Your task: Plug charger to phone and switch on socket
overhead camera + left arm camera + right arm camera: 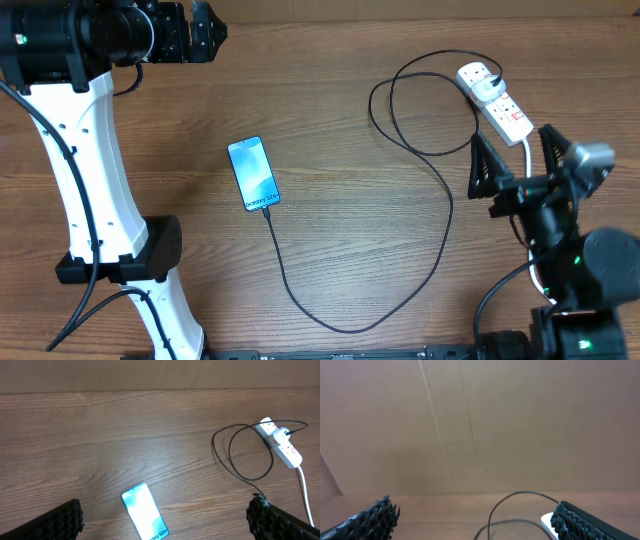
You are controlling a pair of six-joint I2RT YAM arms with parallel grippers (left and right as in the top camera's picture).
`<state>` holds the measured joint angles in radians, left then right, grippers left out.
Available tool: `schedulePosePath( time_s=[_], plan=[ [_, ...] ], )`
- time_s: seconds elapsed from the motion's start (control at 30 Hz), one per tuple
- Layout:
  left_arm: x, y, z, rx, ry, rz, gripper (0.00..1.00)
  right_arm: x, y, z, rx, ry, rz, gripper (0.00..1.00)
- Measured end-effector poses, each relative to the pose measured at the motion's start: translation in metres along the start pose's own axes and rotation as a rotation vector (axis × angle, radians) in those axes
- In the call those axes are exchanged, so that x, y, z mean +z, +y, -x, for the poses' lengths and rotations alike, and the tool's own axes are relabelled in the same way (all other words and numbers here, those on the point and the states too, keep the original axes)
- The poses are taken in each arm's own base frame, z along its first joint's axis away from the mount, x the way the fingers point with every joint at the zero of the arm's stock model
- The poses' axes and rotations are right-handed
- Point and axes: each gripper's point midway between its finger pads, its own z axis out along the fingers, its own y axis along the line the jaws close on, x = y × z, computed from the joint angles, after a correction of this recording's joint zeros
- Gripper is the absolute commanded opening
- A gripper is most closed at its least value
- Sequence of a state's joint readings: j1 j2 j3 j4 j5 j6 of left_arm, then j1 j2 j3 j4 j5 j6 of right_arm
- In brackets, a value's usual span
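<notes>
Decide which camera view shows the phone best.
Overhead: the whole phone shows, with the charger cable reaching its lower end. The left wrist view crops its lower end; the right wrist view misses it.

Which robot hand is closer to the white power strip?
Right. The right gripper hangs open high above the table, short of the socket; the left gripper is far off, beyond the phone.

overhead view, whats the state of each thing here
phone: screen lit, lying flat, charger tip at its bottom edge
charger: plug in the power strip, cable lying in loose loops
power strip: switch position too small to tell
left gripper: open, empty
right gripper: open, empty
</notes>
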<state>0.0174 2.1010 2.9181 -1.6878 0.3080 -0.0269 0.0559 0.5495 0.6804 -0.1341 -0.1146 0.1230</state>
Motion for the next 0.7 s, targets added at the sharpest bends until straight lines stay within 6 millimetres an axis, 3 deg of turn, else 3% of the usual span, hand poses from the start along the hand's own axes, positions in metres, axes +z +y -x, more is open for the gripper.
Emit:
schedulePosePath(
  time_s=[0.17, 0.7],
  plan=[
    [0.0, 0.0, 0.0, 0.0, 0.0, 0.0, 1.0, -0.013, -0.009, -0.033, -0.008, -0.067, -0.009, 1.0],
    [0.0, 0.0, 0.0, 0.0, 0.0, 0.0, 1.0, -0.039, -0.029, -0.09, -0.018, -0.218, -0.056, 1.0]
  ],
)
